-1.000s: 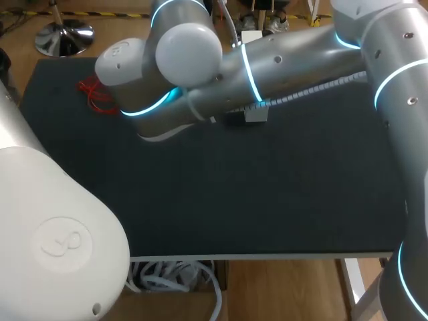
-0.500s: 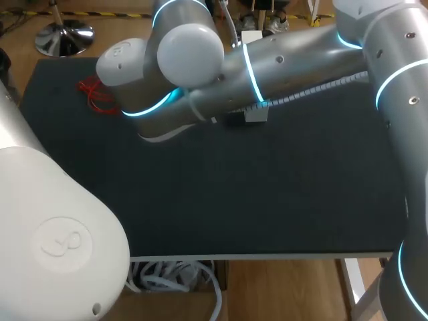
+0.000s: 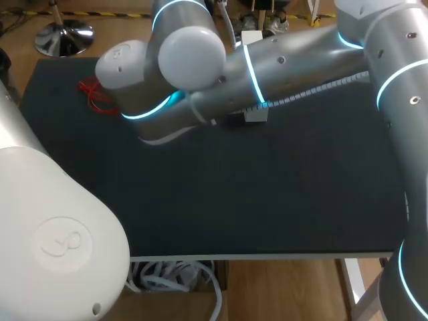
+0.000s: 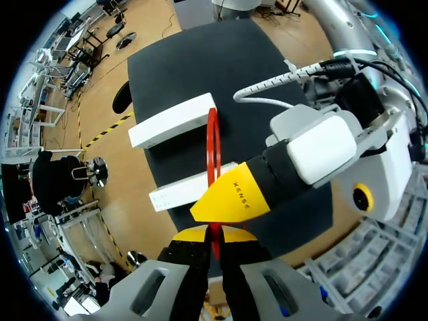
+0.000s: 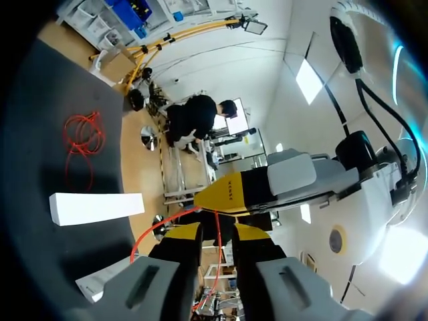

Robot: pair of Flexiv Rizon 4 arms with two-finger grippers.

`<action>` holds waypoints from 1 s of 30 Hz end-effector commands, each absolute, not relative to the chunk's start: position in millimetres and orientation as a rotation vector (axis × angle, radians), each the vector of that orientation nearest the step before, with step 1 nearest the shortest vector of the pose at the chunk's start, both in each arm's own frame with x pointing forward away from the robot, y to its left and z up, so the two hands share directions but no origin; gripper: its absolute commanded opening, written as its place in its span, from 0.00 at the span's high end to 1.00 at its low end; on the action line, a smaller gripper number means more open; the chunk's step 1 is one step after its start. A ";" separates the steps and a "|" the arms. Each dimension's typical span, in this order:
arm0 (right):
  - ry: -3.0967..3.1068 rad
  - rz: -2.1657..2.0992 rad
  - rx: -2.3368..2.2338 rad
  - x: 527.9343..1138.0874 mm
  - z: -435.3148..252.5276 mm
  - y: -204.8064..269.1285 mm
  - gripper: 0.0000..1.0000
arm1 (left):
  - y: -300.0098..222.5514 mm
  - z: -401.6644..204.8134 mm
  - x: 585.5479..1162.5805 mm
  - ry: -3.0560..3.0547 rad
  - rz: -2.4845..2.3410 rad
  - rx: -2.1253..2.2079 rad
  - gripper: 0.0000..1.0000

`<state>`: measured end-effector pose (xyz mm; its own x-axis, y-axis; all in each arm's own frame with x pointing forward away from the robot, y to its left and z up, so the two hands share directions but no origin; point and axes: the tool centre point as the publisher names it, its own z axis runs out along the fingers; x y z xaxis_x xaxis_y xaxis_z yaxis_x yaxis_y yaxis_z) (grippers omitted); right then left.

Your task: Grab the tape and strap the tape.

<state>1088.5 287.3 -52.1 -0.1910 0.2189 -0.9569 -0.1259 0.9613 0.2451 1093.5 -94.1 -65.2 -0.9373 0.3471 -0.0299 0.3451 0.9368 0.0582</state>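
As the left gripper pinches the tape (image 4: 212,144), we judge the grab done. The left gripper (image 4: 215,235) is clenched on its near end, with the right gripper (image 5: 216,233) part open around it just beside, holding it up over the table (image 3: 267,194) and two white blocks (image 4: 172,120). The strapping itself looks left to do, since no finished strap shows.

Bright, even light; soft shadows, little glare.
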 end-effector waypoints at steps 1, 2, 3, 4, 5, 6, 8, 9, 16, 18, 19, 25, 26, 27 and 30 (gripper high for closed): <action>1.744 0.331 0.059 1082.9 -46.6 284.9 0.83 | -94.8 -64.4 1093.7 3.055 0.086 0.545 1.00; 1.742 0.338 0.056 1081.4 -45.7 285.1 0.82 | -94.8 -64.4 1093.7 3.055 0.086 0.545 1.00; 1.741 0.345 0.056 1079.8 -44.9 285.1 0.81 | -94.8 -64.4 1093.7 3.055 0.086 0.545 1.00; 1.741 0.351 0.054 1078.1 -44.3 285.1 0.82 | -94.8 -64.4 1093.7 3.055 0.086 0.545 1.00; 1.742 0.358 0.053 1076.4 -44.2 284.9 0.83 | -94.8 -64.4 1093.7 3.055 0.086 0.545 1.00; 1.743 0.364 0.052 1074.4 -44.3 284.7 0.83 | -94.8 -64.4 1093.7 3.055 0.086 0.545 1.00; 1.748 0.382 0.050 1070.7 -44.9 283.9 0.83 | -94.8 -64.4 1093.7 3.055 0.086 0.545 1.00; 1.749 0.388 0.049 1068.8 -45.1 283.4 0.84 | -94.8 -64.4 1093.7 3.055 0.086 0.545 1.00; 1.753 0.425 0.042 1056.1 -45.9 272.3 0.85 | -94.8 -64.4 1093.7 3.055 0.086 0.545 1.00; 1.751 0.437 0.039 1053.3 -45.0 268.1 0.87 | -94.8 -64.4 1093.7 3.055 0.086 0.545 1.00; 1.753 0.440 0.036 1052.3 -45.3 265.8 0.87 | -94.8 -64.4 1093.7 3.055 0.086 0.545 1.00; 1.750 0.443 0.045 1047.2 -44.9 249.1 0.97 | -94.8 -64.4 1093.7 3.055 0.086 0.545 1.00; 1.747 0.442 0.047 1046.5 -44.6 246.2 0.97 | -94.8 -64.4 1093.7 3.055 0.086 0.545 1.00; 1.746 0.441 0.047 1045.8 -44.3 243.7 0.96 | -94.8 -64.4 1093.7 3.055 0.086 0.545 1.00; 1.742 0.452 0.046 1044.3 -44.2 239.1 0.75 | -94.8 -64.4 1093.7 3.055 0.086 0.545 1.00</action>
